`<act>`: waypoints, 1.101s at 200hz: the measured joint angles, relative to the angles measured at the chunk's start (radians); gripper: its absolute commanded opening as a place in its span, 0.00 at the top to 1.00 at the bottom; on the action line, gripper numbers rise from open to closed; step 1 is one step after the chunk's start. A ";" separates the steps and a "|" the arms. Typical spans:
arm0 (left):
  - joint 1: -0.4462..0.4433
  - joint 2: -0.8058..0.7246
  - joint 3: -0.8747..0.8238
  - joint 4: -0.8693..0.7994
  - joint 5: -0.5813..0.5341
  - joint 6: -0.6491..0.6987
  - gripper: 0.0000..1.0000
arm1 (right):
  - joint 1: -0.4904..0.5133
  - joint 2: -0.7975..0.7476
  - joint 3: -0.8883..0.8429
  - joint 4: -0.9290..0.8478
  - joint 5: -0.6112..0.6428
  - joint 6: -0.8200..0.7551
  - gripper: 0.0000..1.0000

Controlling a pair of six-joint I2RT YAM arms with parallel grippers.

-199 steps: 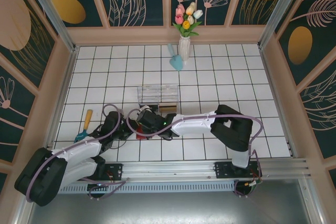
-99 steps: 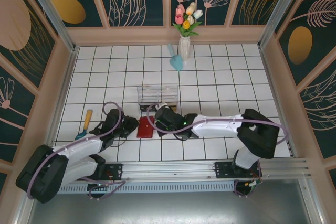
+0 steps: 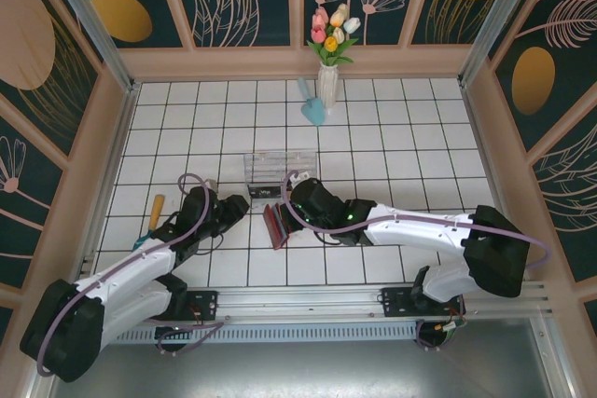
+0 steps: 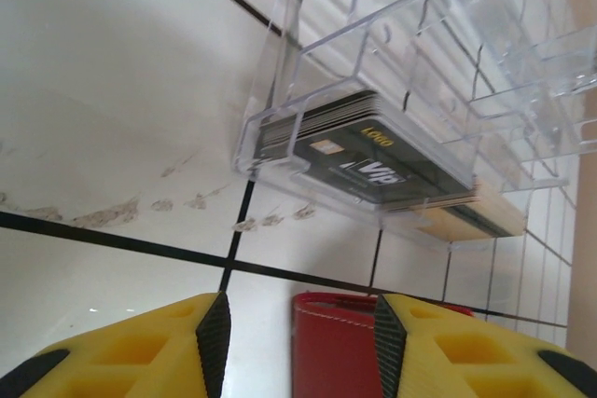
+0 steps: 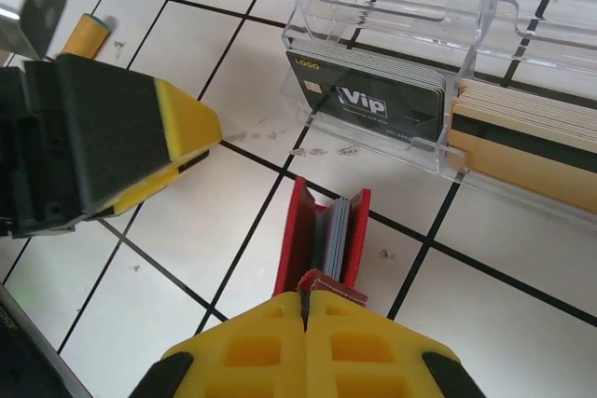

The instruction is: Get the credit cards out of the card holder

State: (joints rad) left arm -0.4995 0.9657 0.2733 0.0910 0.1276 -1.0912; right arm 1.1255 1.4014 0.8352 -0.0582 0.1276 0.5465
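Pinching card holder (image 5: 322, 230), right claw (image 5: 306, 297), left claw (image 4: 300, 323) parted

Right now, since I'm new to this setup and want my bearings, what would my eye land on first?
The red card holder stands on edge mid-table, fanned slightly open. Its snap tab is pinched in the shut right gripper, and the open left gripper is close on its left. Behind it a clear plastic box holds a stack of black cards, and a vase of tulips stands at the back wall.
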 measured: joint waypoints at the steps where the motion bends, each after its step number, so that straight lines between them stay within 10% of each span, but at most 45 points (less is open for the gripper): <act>1: 0.000 0.002 0.000 0.000 0.001 0.001 0.53 | 0.000 0.000 0.000 0.000 0.000 0.000 1.00; 148: 0.000 -0.008 0.021 -0.043 0.024 0.052 0.60 | -0.008 -0.084 -0.034 -0.006 0.063 0.045 1.00; 220: -0.105 0.094 0.035 -0.003 0.027 0.050 0.60 | -0.183 -0.199 -0.262 -0.074 0.173 0.114 1.00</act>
State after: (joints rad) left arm -0.6044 1.0599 0.3084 0.0875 0.1551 -1.0409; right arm 0.9424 1.2026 0.5732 -0.1322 0.3008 0.6605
